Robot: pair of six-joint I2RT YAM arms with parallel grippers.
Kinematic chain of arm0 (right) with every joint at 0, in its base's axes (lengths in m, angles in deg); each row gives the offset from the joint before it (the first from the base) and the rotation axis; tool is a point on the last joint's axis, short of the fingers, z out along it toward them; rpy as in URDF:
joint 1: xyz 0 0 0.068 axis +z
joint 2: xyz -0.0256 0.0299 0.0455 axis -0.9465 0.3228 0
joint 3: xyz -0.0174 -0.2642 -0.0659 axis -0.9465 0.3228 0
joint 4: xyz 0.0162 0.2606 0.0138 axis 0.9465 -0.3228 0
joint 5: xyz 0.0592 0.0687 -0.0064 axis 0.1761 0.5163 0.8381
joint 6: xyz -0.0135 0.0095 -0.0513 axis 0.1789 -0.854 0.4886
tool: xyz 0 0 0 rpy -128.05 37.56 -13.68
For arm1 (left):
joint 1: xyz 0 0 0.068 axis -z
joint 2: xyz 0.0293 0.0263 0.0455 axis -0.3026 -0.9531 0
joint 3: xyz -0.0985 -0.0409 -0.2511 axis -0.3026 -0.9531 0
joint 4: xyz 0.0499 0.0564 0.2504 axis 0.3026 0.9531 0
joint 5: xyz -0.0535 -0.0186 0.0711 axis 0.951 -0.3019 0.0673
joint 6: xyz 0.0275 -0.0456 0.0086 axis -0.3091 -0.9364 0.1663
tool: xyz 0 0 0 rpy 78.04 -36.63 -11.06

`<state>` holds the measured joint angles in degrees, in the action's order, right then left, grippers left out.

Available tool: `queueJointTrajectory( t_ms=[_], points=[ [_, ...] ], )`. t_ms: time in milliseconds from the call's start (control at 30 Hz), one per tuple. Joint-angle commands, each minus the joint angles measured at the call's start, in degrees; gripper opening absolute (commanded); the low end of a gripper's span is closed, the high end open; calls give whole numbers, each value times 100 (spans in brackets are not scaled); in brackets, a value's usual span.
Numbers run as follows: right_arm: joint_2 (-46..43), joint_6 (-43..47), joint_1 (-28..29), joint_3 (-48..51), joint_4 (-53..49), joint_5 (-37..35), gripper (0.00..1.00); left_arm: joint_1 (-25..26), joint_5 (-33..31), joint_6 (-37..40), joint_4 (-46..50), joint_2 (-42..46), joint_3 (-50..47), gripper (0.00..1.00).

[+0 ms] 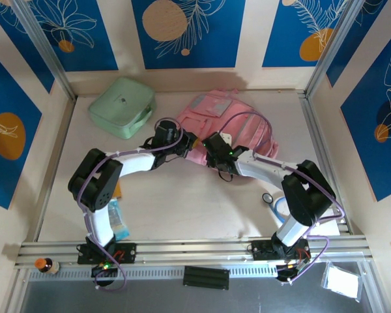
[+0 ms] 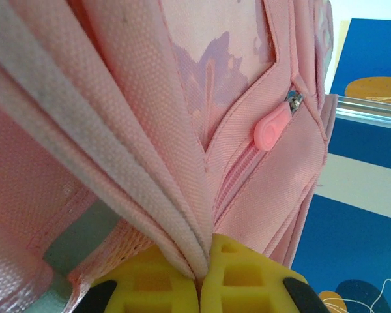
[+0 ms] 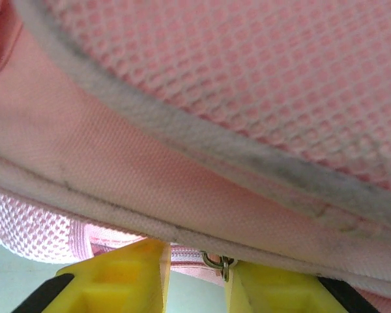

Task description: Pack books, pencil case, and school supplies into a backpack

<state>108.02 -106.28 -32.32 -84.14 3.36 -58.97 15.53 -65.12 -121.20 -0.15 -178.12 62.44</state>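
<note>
My left pincer pinches a seam of the soft pink fabric backpack; my right pincer stands part open at its zipper ring.

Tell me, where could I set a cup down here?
The widest bare table lies front and centre, between left arm and right arm. A smaller patch lies right of the backpack. Crowded: the back, around backpack and green case.
</note>
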Motion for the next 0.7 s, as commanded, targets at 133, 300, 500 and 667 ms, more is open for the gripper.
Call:
queueJointTrajectory(
  t_ms=[133, 300, 500, 667],
  points=[
    [-303, 779, -543, 51, 792, 192, 21, 159, 161, 17, -77, 426, -215, 0],
    [-372, 859, -604, 139, 574, 250, 14, 157, 192, -14, -165, 263, -148, 0],
    [-598, 565, -822, 471, 140, 89, 11, 115, 135, 89, -51, 170, -53, 0],
    [-931, 384, -1102, 956, -139, -12, 12, -25, 36, 274, 127, 178, -14, 0]
  ],
)
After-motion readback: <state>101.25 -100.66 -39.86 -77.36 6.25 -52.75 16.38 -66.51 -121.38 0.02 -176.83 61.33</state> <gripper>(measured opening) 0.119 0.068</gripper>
